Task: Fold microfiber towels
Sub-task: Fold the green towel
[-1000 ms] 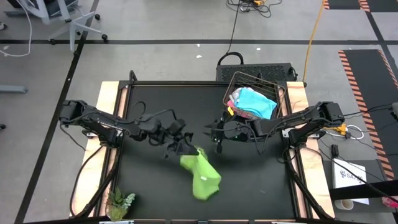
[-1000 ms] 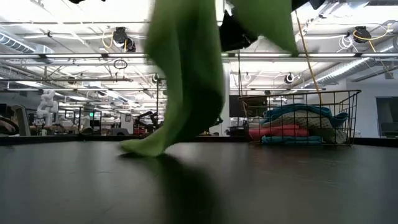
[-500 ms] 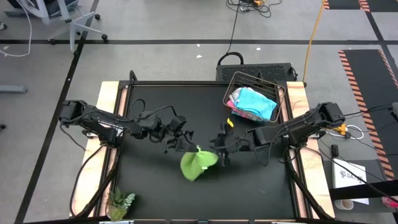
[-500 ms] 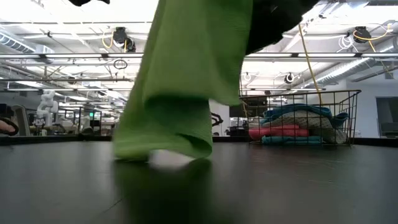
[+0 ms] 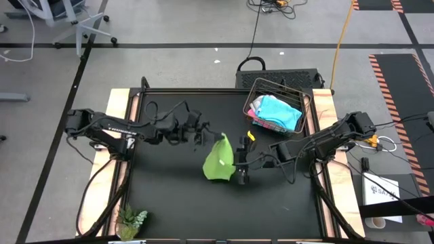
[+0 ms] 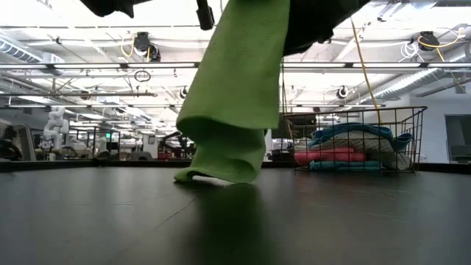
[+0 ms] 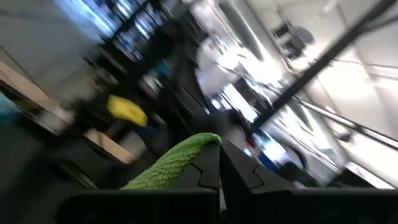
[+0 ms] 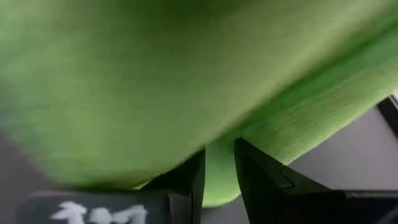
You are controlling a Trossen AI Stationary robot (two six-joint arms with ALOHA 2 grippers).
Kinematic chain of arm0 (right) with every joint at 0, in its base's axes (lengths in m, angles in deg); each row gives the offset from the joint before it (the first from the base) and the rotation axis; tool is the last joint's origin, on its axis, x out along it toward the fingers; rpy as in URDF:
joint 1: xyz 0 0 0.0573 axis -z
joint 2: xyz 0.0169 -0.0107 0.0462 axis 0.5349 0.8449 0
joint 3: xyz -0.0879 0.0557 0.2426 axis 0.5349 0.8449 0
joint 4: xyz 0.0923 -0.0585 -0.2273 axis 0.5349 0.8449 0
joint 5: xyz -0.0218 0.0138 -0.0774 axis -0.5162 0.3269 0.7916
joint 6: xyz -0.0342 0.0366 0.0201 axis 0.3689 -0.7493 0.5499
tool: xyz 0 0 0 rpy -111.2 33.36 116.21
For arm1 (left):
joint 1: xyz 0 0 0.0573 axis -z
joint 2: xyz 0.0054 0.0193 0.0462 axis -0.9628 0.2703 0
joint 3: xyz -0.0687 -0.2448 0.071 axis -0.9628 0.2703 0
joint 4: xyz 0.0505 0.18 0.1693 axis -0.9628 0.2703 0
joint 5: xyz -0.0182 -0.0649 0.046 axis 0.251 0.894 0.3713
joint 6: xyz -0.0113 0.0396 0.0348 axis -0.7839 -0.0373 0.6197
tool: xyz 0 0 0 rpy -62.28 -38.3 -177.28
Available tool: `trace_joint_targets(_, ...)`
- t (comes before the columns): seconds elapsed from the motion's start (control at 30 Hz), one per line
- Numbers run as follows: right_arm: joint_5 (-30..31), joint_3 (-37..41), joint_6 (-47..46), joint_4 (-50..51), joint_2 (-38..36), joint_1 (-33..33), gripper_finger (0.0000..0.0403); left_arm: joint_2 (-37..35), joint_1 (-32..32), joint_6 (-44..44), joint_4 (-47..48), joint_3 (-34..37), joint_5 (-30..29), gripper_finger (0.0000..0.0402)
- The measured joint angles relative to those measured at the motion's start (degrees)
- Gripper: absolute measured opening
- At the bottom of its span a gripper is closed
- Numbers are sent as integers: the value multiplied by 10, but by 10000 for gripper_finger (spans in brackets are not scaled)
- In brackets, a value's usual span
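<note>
The lime green towel (image 5: 219, 160) hangs near the middle of the worktop (image 5: 169, 203), its long axis running up and down: one corner is lifted high and the lower end is bunched and rests on the dark surface, as the low view shows (image 6: 235, 110). From above it reads as a narrow teardrop, its pointed tip toward the far edge and its wider end toward the near edge.

The worktop is a black mat framed by pale wooden side strips. At its far right corner stands a wire basket (image 5: 298, 95) holding the other towels (image 5: 277, 112), a light blue one on top with pink beneath. A small green plant (image 5: 131, 220) sits at the near left corner. Around the worktop is grey floor with cables and an office chair base; the low view looks into a large hall with ceiling beams and lamps.

The left claw (image 5: 203, 137) is clenched on the towel's raised tip, just on the left of it; in the left wrist view the green cloth (image 7: 174, 163) is pinched between the dark fingers. The right claw (image 5: 241, 171) is at the towel's right side, about halfway up, its fingers (image 8: 186, 180) a small way apart with the green cloth (image 8: 186, 74) pressed close in front of them; whether it grasps the cloth cannot be told.
</note>
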Motion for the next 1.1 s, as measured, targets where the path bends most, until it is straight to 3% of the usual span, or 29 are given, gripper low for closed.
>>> trace_joint_targets(0.1,-1,0,-18,26,0,0,77,0,-13,13,-6,0,-24,6)
trace_joint_targets(0.4,-18,0,-106,104,0,1,77,-1,-39,24,-44,0,-24,3)
trace_joint_targets(0.77,-31,22,-93,103,0,19,78,-1,-44,30,-51,0,-7,4)
trace_joint_targets(1.1,-58,84,-199,72,1,54,78,-9,-44,32,-65,0,7,7)
